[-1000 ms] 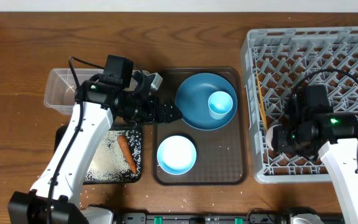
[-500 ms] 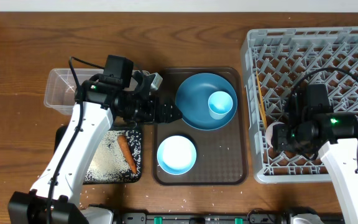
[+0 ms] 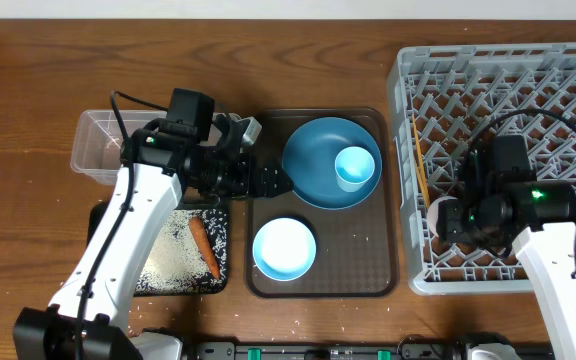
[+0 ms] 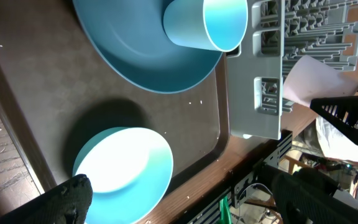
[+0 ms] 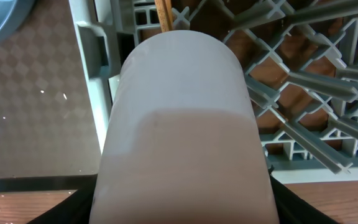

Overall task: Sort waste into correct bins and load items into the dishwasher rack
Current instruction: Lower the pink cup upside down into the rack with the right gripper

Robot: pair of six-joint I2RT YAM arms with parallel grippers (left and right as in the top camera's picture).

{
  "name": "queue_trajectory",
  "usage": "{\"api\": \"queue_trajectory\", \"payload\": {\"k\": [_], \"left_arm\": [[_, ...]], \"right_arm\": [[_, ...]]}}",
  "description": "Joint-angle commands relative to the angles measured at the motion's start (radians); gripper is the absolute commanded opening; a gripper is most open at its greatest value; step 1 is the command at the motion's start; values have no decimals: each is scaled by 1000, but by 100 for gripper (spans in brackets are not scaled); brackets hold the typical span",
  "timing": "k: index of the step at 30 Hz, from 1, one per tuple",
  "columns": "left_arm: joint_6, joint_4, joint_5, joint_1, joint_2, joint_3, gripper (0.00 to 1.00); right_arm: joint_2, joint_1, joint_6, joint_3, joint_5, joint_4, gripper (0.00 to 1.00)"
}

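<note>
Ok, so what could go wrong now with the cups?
The white-pink cup in the right hand is close to the left wall of the rack, over the pegs. Let go there, it might tip or roll. The open left hand hovers by the dark-blue plate, and the light-blue cup stands on that plate. Lifting the plate first could send the cup sliding off.

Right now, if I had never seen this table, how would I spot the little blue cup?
Find the brown tray in the middle; a large dark-blue plate lies on its far half. The small light-blue cup sits on that plate's right side. Unlike the wider light-blue bowl nearer the front, it rests on the plate, not the tray.
</note>
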Motion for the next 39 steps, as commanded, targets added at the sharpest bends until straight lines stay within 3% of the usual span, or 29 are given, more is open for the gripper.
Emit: {"api": "queue_trajectory", "payload": {"k": [1, 5, 22, 28, 39], "left_arm": [[10, -2, -13, 3, -1, -6, 95], [10, -2, -13, 3, -1, -6, 95], [10, -2, -13, 3, -1, -6, 95], [10, -2, -13, 3, -1, -6, 95], [10, -2, -13, 3, -1, -6, 95]], "right_arm": [[-2, -14, 11, -3, -4, -6, 66], [-2, -14, 11, -3, -4, -8, 73], [-2, -14, 11, -3, -4, 2, 75], [-2, -14, 11, -3, -4, 12, 99], [-2, -14, 11, -3, -4, 11, 99]]}}
